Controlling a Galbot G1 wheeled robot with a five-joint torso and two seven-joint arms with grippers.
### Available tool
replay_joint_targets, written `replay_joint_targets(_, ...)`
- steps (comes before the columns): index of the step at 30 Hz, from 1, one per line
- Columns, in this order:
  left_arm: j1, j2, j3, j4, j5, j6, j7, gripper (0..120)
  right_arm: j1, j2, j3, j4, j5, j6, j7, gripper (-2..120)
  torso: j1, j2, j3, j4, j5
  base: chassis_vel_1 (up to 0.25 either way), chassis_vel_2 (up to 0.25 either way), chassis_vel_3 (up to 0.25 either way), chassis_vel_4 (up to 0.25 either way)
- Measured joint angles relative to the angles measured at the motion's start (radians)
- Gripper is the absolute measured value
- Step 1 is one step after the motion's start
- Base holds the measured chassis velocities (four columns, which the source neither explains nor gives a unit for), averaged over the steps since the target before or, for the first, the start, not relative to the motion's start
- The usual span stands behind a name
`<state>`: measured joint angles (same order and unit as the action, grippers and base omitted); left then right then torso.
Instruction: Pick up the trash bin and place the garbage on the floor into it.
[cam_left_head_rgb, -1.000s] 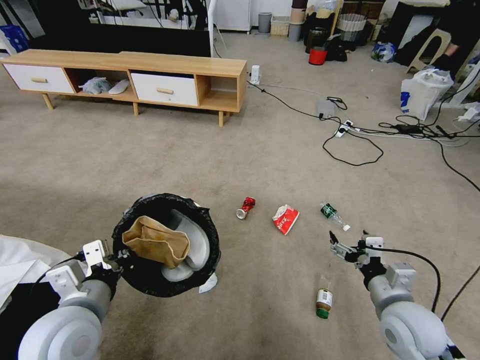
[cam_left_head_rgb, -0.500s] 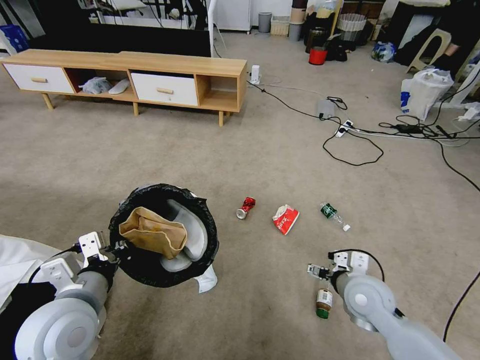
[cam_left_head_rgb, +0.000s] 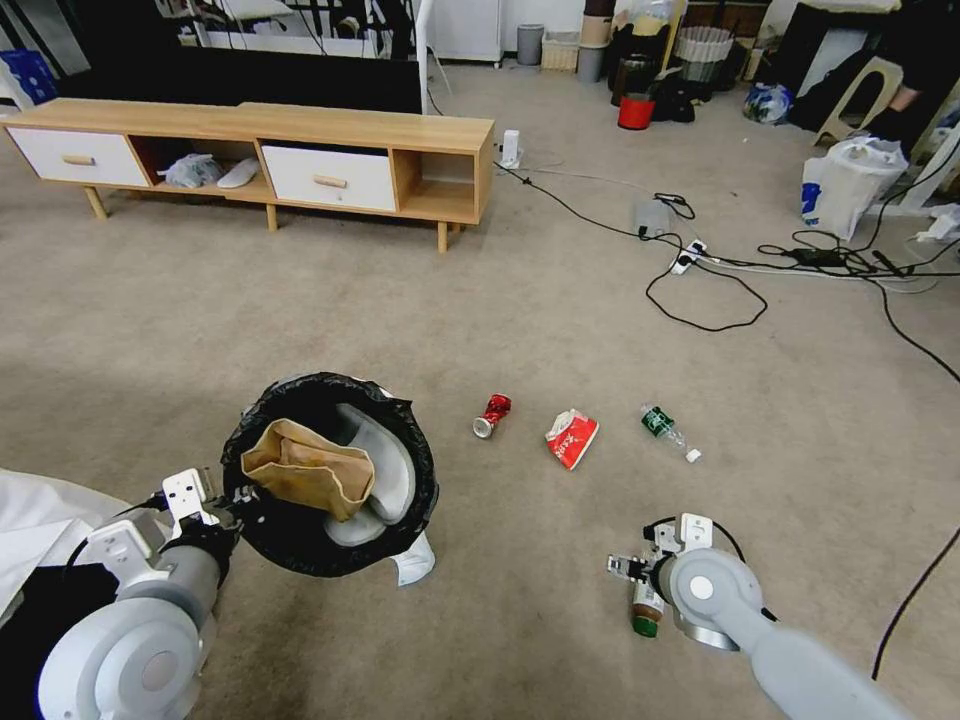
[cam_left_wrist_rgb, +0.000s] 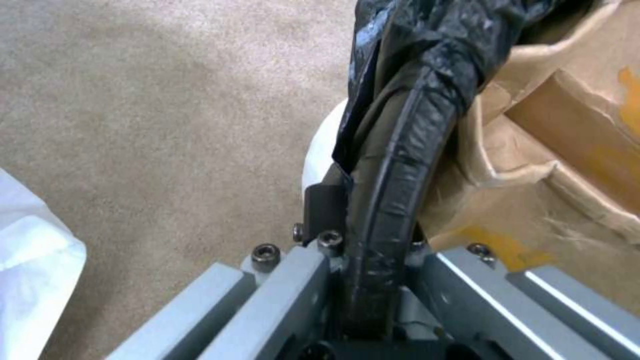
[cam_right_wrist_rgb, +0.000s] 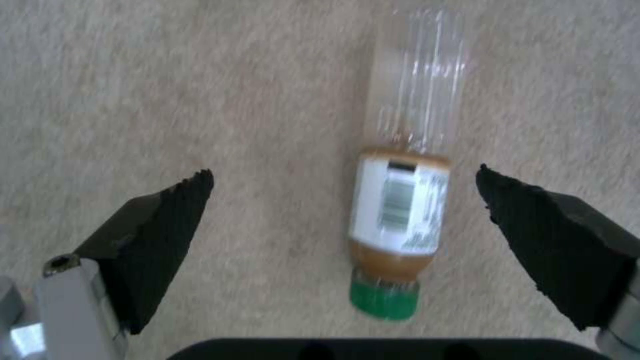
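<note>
My left gripper (cam_left_head_rgb: 236, 503) is shut on the left rim of the trash bin (cam_left_head_rgb: 300, 545), which it holds off the carpet. In the left wrist view the gripper (cam_left_wrist_rgb: 373, 252) clamps the black-bagged rim (cam_left_wrist_rgb: 400, 165). A crumpled brown paper bag (cam_left_head_rgb: 305, 468) lies inside the bin. My right gripper (cam_left_head_rgb: 632, 572) hangs open just above a plastic bottle (cam_left_head_rgb: 646, 608) with a white label and green cap. In the right wrist view that bottle (cam_right_wrist_rgb: 400, 215) lies between the black fingertips (cam_right_wrist_rgb: 160, 225), untouched. A crushed red can (cam_left_head_rgb: 491, 415), a red-white wrapper (cam_left_head_rgb: 571, 438) and a green-labelled bottle (cam_left_head_rgb: 665, 428) lie farther out.
A white scrap (cam_left_head_rgb: 415, 560) lies by the bin. A low wooden TV stand (cam_left_head_rgb: 300, 150) stands at the back left. Black cables (cam_left_head_rgb: 700, 275) and a power strip cross the carpet at right, near a white shopping bag (cam_left_head_rgb: 845, 185). White cloth (cam_left_head_rgb: 30, 520) lies at near left.
My right arm has swung in and down from the right, bringing its open gripper over the white-labelled bottle. The held bin has shifted slightly away from me.
</note>
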<state>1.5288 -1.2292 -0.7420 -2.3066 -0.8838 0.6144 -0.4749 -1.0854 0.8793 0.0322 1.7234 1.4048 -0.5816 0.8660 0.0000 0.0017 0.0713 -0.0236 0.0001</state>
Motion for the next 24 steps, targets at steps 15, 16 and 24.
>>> replay_joint_targets(15, 0.016, 0.007, -0.001, 0.002, 0.008, -0.004, 0.01, 0, 0.007, 0.051, 0.034, -0.117, -0.053, 0.019, -0.043, 100, 0.0, 0.0, 0.0, 0.0001, -0.0001, 0.0, 0.0, 0.0, 0.0)
replay_joint_targets(16, 0.019, 0.008, -0.002, 0.003, 0.009, -0.004, 0.011, 0, 0.005, 0.061, 0.038, -0.132, -0.062, 0.021, -0.043, 100, 0.0, 0.0, 0.0, 0.0001, -0.0001, 0.0, 0.0, 0.0, 0.0)
replay_joint_targets(24, 0.02, 0.016, -0.007, 0.005, 0.008, -0.006, 0.012, 0, -0.001, 0.101, 0.054, -0.186, -0.108, 0.034, -0.06, 100, 0.0, 0.0, 0.0, 0.0001, -0.0003, 0.0, 0.0, 0.0, 0.0)
